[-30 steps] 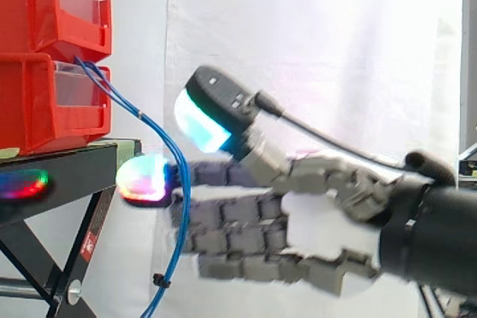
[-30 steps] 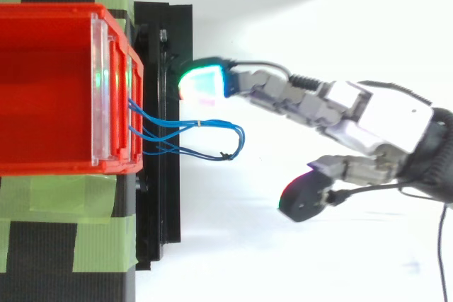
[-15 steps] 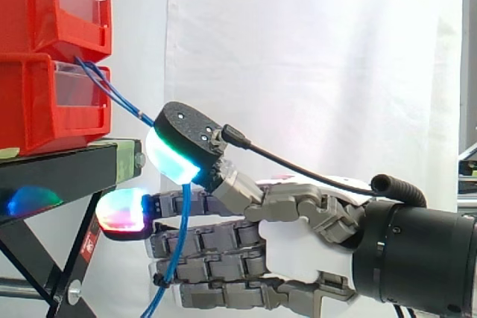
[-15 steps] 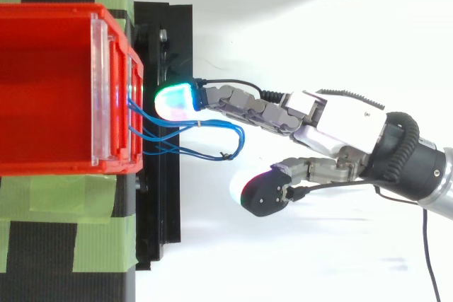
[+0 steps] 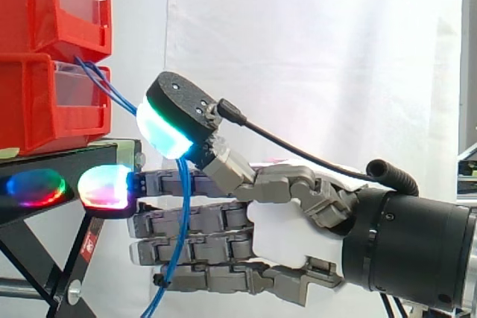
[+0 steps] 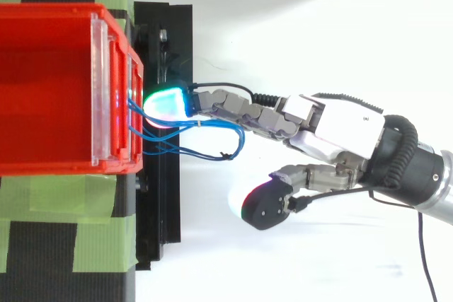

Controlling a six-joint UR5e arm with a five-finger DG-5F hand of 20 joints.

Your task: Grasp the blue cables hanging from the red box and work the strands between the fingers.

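Note:
Thin blue cables come out of the lower red bin and hang in a loop past the stand's edge. In the top view the loop of cables lies just off the bin's front. My hand comes in from the right, open, with straight fingers pointing left behind the strands. One glowing fingertip nearly reaches the bin's front. The thumb stands off to the side, apart from the cables, its cyan pad raised over the fingers in the side view.
A second red bin is stacked on the lower one. Both stand on a black stand with a slanted leg below. Green tape runs beside the red bin in the top view. A white curtain hangs behind.
My hand has moved left toward the bin. Its fingers have slid in past the hanging strands, and the thumb has come closer in over them.

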